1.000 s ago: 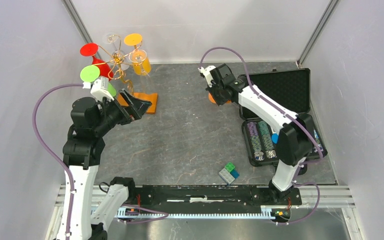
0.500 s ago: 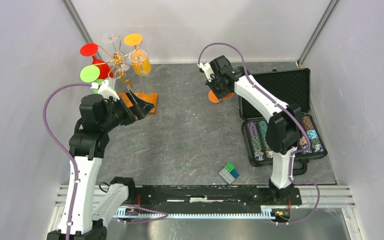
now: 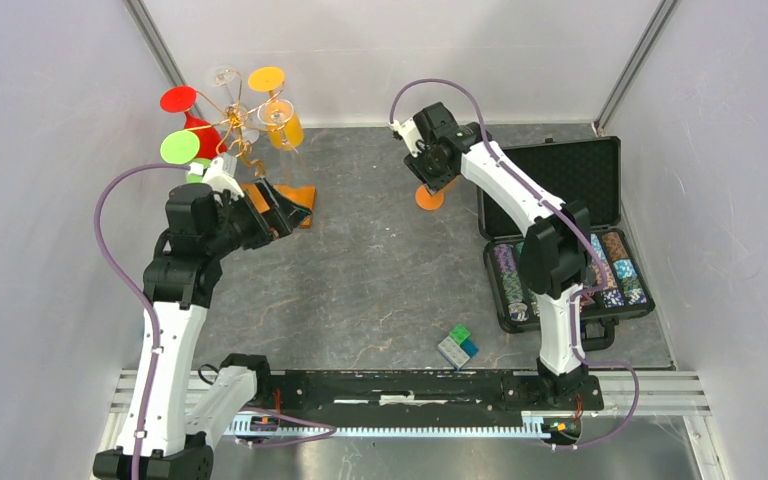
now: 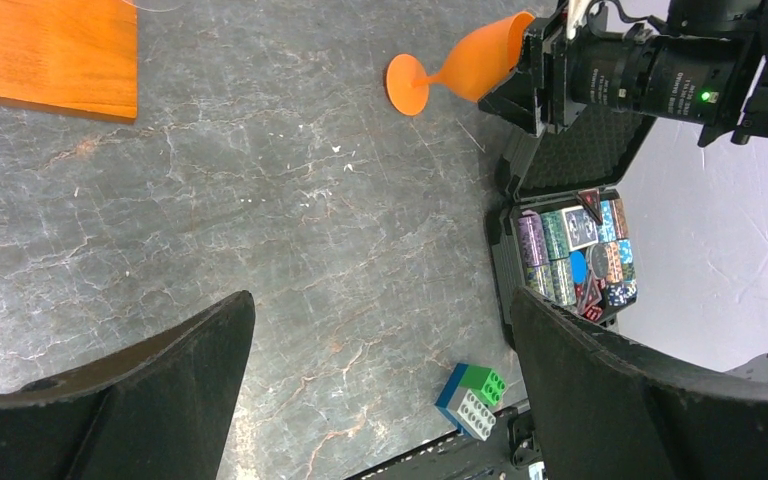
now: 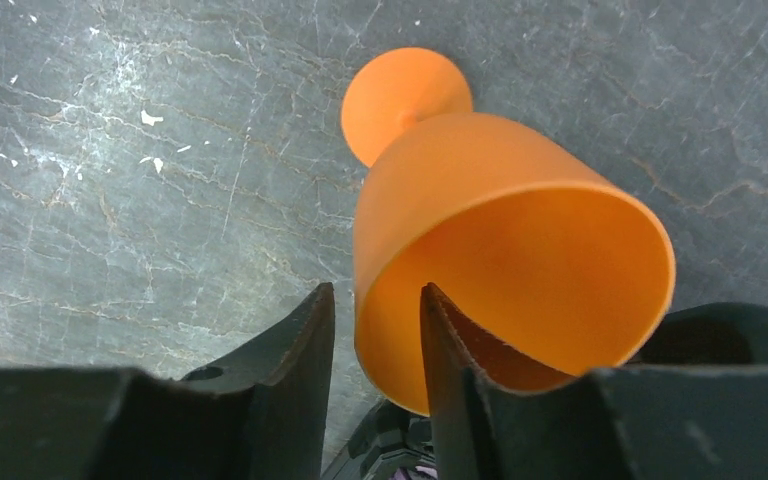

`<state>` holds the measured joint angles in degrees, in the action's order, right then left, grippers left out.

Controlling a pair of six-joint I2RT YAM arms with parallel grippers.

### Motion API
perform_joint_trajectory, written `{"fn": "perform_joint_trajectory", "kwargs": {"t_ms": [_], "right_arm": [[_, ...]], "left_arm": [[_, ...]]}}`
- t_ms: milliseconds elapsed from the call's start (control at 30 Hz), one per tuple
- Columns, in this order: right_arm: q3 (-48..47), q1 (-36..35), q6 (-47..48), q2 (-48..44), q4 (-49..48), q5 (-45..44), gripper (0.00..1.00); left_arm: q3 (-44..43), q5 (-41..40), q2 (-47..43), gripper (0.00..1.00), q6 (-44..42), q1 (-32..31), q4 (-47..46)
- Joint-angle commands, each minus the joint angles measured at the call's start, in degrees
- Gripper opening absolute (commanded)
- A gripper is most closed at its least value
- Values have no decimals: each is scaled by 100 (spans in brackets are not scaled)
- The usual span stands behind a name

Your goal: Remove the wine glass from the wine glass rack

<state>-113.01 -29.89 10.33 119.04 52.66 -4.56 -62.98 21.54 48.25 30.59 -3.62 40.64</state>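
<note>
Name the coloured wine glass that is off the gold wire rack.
The orange plastic wine glass, its rim between the right gripper's open fingers; the other glasses hang on the rack.

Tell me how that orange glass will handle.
The orange glass looks opaque, matte plastic: probably light and unlikely to shatter. The right gripper is open around only one thin rim wall, so it may flex or swing if gripped there. Its small round foot under a wide bowl suggests it tips easily.
</note>
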Motion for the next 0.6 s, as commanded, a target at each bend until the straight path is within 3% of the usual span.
{"fn": "perform_joint_trajectory", "kwargs": {"t_ms": [0,233,333,433,567], "right_arm": [[-503,27,76,96,69,-7,44],[-633,71,-3,-225,-250,113,55],[-468,80,-42,-587,-568,289,64],[-148,80,-146,-1023,-920,401,71],[762,80,-422,-1849,-1383,742,72]], "left_arm": [[-244,95,111,100,-219,0,34],[-621,-121,223,100,-240,-3,92],[-743,-223,235,100,-203,-4,93],[-950,-418,246,100,-198,-4,110],[-1341,-783,337,100,-163,-3,95]]}}
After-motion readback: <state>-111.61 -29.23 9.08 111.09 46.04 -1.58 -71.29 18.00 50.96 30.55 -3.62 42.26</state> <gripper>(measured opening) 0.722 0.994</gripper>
